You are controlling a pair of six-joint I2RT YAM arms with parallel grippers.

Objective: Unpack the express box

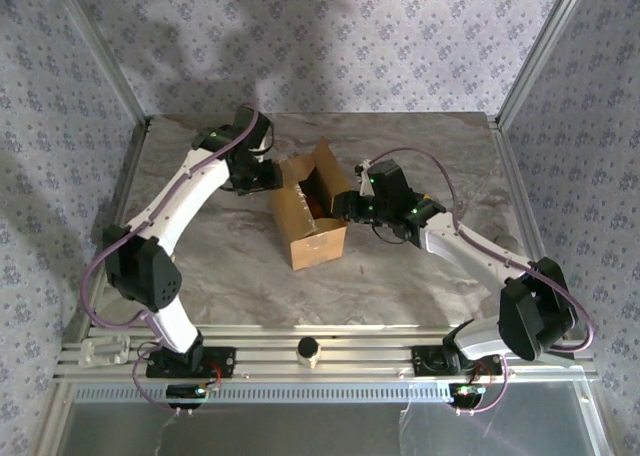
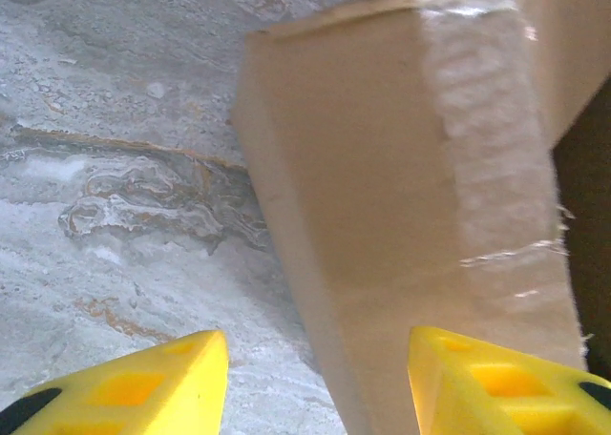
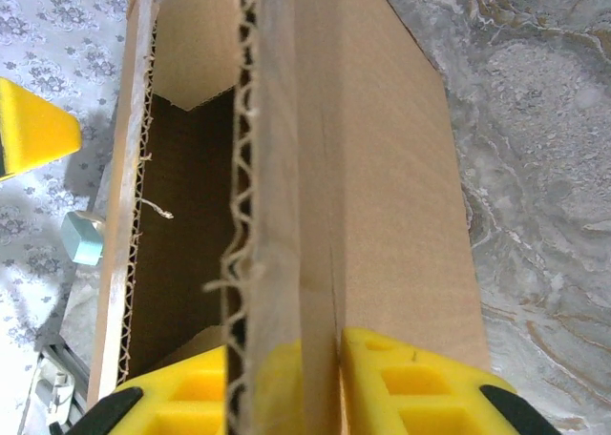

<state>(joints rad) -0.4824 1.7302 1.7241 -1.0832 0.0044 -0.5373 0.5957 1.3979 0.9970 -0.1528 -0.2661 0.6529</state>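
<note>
my right gripper (image 3: 284, 359) is clamped on the express box (image 3: 391, 168). in the right wrist view its two yellow fingers (image 3: 410, 387) pinch a raised cardboard wall between them, and the corrugated cut edge runs straight up from the narrow jaws. on one side of that wall the box's inside opens, dark and shadowed, and i cannot make out what lies in it. on the other side is the wall's plain brown outer face.

from above, the right gripper (image 1: 345, 206) sits against the box's side that faces the right arm, near its front end. my left gripper (image 1: 265, 176) is at the box's far corner, on the side facing the left arm.

in the left wrist view the left gripper (image 2: 320, 349) has its jaws standing apart and holds nothing. one finger (image 2: 143, 387) hangs over bare marble beside the box (image 2: 353, 168), and the other is in front of the box's wall. i cannot tell whether it touches the cardboard. a corner of the box stands between them, with a strip of clear tape (image 2: 496, 149) down the adjoining face.

the express box (image 1: 318, 244) rests on the marble table (image 1: 220, 266) with its flaps up and its top open. its closed short end is turned toward the aluminium rail (image 1: 380, 361), which lies well apart from the box.
</note>
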